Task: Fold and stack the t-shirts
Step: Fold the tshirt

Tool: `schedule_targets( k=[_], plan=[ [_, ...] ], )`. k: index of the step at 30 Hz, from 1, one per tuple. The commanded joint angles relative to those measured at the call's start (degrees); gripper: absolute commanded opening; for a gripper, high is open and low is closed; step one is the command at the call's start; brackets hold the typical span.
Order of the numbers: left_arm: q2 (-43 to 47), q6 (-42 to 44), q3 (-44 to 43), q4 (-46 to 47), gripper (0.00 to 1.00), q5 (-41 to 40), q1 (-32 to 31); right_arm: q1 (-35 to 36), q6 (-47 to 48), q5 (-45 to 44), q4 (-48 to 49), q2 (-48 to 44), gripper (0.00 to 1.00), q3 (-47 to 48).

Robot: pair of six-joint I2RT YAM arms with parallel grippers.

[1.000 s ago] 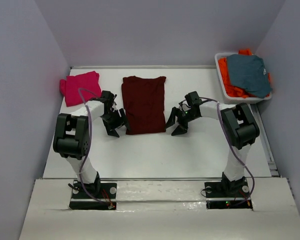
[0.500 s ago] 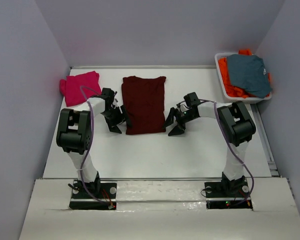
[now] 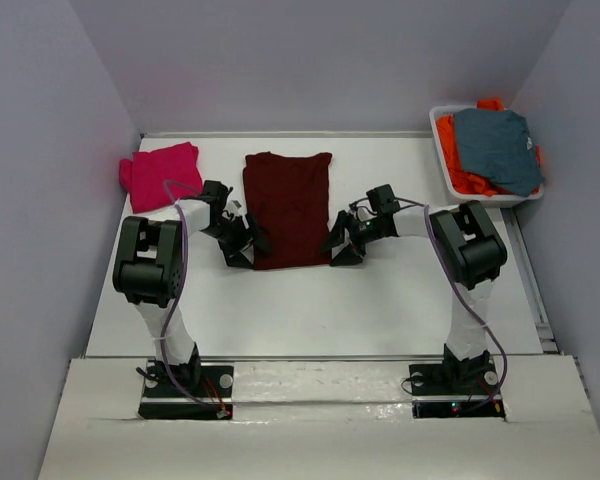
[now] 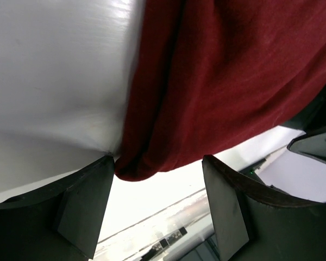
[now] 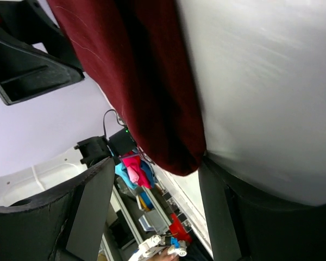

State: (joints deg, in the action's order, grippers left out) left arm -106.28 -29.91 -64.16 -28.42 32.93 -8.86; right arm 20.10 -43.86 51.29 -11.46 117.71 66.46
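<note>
With the maroon t-shirt [image 3: 287, 205] lying flat on the table [image 3: 310, 300], my left gripper [image 4: 157, 206] and right gripper [image 5: 156, 206] stand open astride its near corners, so I'd pinch both corners evenly before lifting.

Robot lab test cell
Plain pale-grey partition walls [image 3: 330, 60] enclose a white flat tabletop [image 3: 310, 300] carrying bolted black-jointed robot arms [image 3: 145, 265].

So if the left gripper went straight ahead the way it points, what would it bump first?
The dark maroon t-shirt. Its near corner lies between the open fingers of the left gripper in the wrist view, so cloth comes first, probably with the table just beneath; depth is hard to judge.
</note>
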Motion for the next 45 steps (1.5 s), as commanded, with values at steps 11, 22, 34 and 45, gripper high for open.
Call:
schedule_targets(
  k=[11,22,34,45],
  plan=[
    [-3.67,0.73,5.01,3.19,0.78,-1.11,-0.01,0.21,-2.81,-4.88,6.89,6.04,0.66,-3.26],
    [-3.58,0.2,5.71,5.75,0.52,0.38,-0.01,0.21,-3.25,-4.88,7.51,5.86,0.44,-3.79],
    [-4.46,0.12,6.33,8.74,0.06,2.14,-0.01,0.21,-0.27,-5.76,4.17,3.67,0.23,-3.97],
    [0.71,2.39,7.21,3.83,0.06,2.32,-1.33,0.21,4.56,-7.25,-2.59,-1.51,0.07,-3.97]
  ],
)
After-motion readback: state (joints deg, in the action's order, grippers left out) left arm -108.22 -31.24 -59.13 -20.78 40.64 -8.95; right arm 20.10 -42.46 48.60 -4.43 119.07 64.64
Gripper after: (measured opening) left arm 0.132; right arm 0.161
